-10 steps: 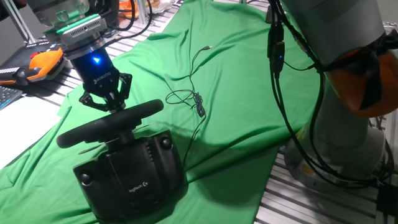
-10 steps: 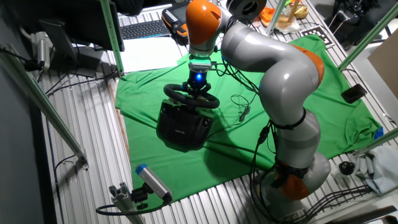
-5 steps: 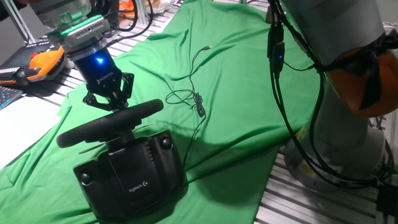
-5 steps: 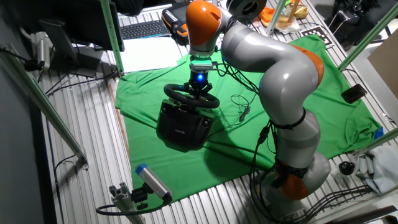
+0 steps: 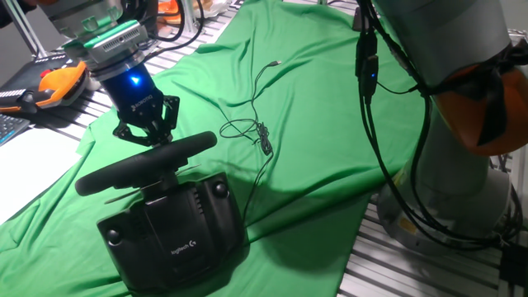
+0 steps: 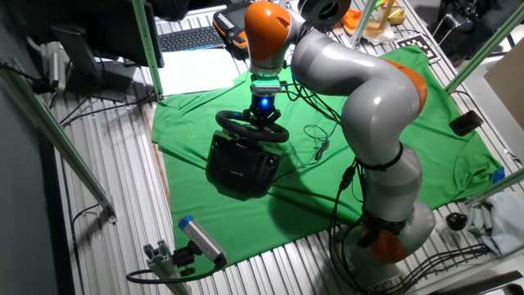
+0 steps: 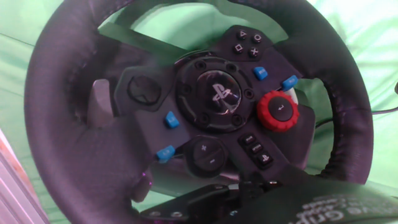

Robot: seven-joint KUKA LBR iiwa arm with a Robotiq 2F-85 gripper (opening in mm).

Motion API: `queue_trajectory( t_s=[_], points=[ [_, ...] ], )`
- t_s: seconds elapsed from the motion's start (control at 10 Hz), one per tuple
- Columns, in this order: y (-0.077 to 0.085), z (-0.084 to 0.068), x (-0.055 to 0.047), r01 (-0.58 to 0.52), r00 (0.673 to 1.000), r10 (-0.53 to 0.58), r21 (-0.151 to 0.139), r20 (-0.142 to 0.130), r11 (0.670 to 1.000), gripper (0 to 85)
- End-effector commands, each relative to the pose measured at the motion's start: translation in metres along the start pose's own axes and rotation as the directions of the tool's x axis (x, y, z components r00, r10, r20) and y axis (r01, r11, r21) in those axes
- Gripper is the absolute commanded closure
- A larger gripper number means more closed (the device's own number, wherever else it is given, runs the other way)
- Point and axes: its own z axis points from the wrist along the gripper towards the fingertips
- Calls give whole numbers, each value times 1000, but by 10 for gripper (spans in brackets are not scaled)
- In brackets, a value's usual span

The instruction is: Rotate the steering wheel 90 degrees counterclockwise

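Observation:
The black steering wheel (image 5: 148, 165) stands edge-on on its boxy black base (image 5: 177, 231), which carries a small white logo, on the green cloth (image 5: 313, 99). It also shows in the other fixed view (image 6: 252, 129). My gripper (image 5: 150, 140) hangs just behind the top of the rim and points at the wheel's face. Its links converge to closed tips with nothing between them. It shows above the wheel in the other fixed view (image 6: 262, 115). The hand view shows the wheel's face (image 7: 68, 124) with its red dial (image 7: 278, 111), tilted. My black finger links show at the bottom edge there.
A thin black cable (image 5: 256, 128) lies coiled on the cloth right of the wheel. An orange-and-black tool (image 5: 58, 82) lies at the far left. A keyboard (image 6: 188, 37) lies beyond the cloth. The arm's grey body (image 5: 462, 190) stands at the right.
My gripper has shifted slightly down and to the right behind the rim. The steering wheel and its base have not visibly moved.

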Motion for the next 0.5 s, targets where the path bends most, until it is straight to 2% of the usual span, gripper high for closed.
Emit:
queue_trajectory(
  t_s=[0.0, 0.4],
  points=[
    [-1, 1, -1, 3, 1000, -3, 0, 0, 1000, 850],
    [-7, 3, -4, 17, 1000, -17, 5, 3, 1000, 850]
  ],
)
